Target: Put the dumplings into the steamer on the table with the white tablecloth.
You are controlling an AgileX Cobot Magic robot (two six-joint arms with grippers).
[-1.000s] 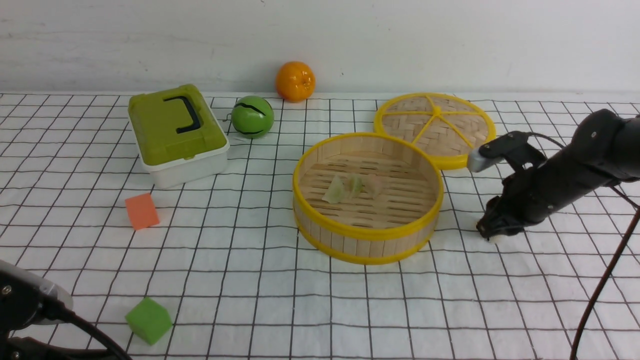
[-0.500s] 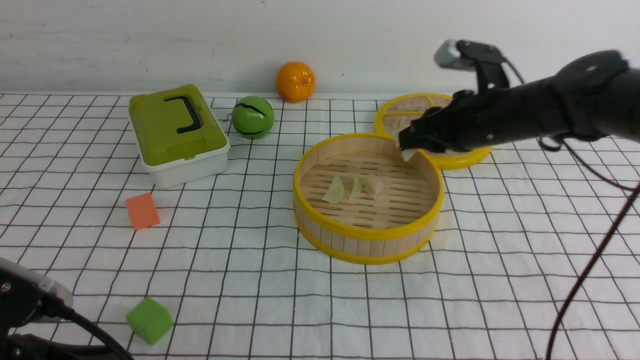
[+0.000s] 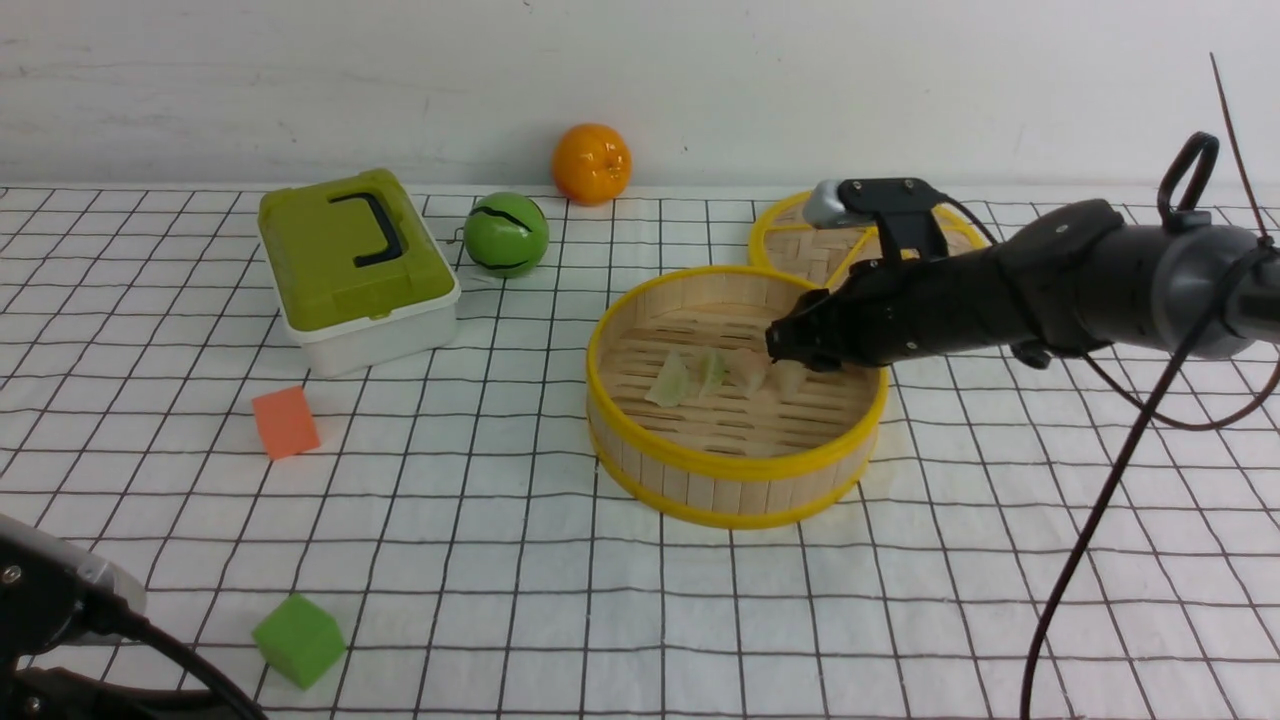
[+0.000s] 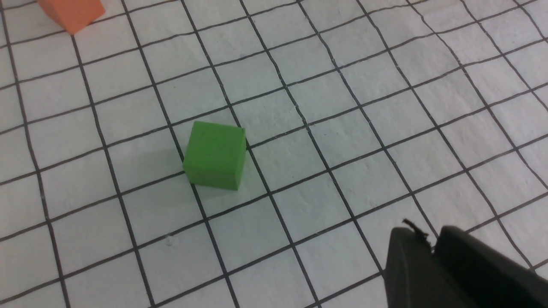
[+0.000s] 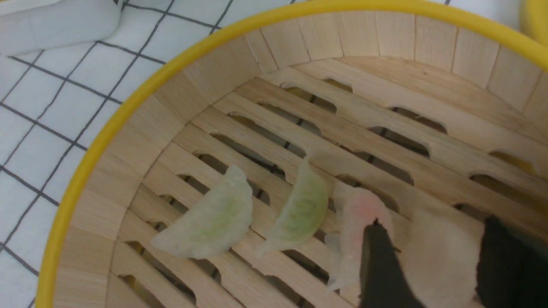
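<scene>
The steamer (image 3: 735, 465), a round bamboo basket with yellow rims, stands mid-table on the white tablecloth (image 3: 500, 520). On its slotted floor lie two green dumplings (image 3: 668, 382) (image 3: 710, 372) and a pink one (image 3: 748, 372). A fourth, pale dumpling (image 3: 790, 378) rests beside them under my right gripper (image 3: 785, 350). In the right wrist view that gripper (image 5: 434, 222) is open, its fingers either side of the pale dumpling (image 5: 436, 256), which lies on the slats next to the pink one (image 5: 357, 209). My left gripper (image 4: 432, 239) is shut and empty above the cloth.
The woven lid (image 3: 800, 235) lies behind the steamer, partly hidden by my right arm. A green box (image 3: 350, 265), a green ball (image 3: 505, 234) and an orange (image 3: 591, 162) sit at the back left. An orange cube (image 3: 284, 422) and a green cube (image 3: 297, 640) lie front left.
My right gripper lifted the fourth dumpling from the cloth right of the steamer, carried it over the rim, lowered into the basket and opened; the dumpling now lies on the slats. Left arm unmoved.
</scene>
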